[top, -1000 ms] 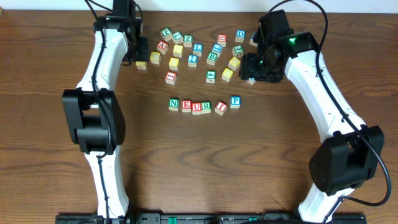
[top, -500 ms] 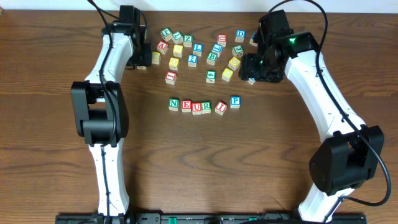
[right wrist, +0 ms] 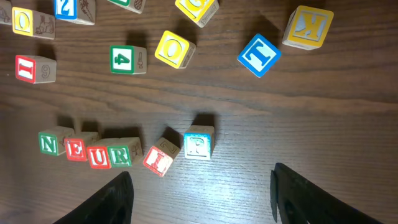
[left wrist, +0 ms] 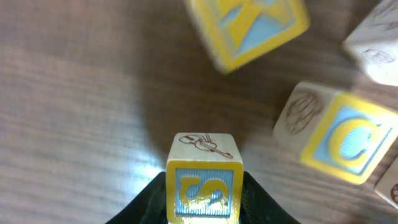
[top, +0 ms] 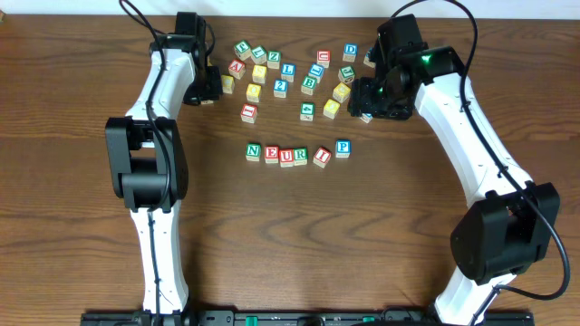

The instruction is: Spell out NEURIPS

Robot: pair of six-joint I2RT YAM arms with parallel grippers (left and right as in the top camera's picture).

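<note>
Overhead first: the NEURIP row (top: 294, 154) is laid out mid-table on the dark wooden table (top: 72, 226). Six letters are placed, N through R packed together, the I twisted a bit and the P just beside it, sitting slightly higher. The loose pile of cubes (top: 290, 77) is scattered further back. The left gripper (top: 203, 91) is parked at the pile's left edge and the right gripper (top: 365, 101) at its right edge. From up there, how either pair of jaws stands can't really be made out.

Left wrist view is where the grip gets shown. The S cube (left wrist: 202, 180), a yellow S on blue with a yellow frame, is pinched between the two dark fingers (left wrist: 146, 202), one against each side. A little line drawing can be seen on its top face. Whether it's off the table can't be told. A C cube (left wrist: 345, 140) is seen to the right, and a blurry yellow-framed cube (left wrist: 249, 25) further off.

Right wrist view: the fingers (right wrist: 115, 199) are spread wide with nothing between them. The row's colours get readable here: green N, red E and U, green R, red I, blue P. A green 4 cube (right wrist: 127, 59), yellow O cube (right wrist: 174, 50), blue T cube (right wrist: 258, 55) and yellow K cube (right wrist: 308, 28) are seen beyond it.
</note>
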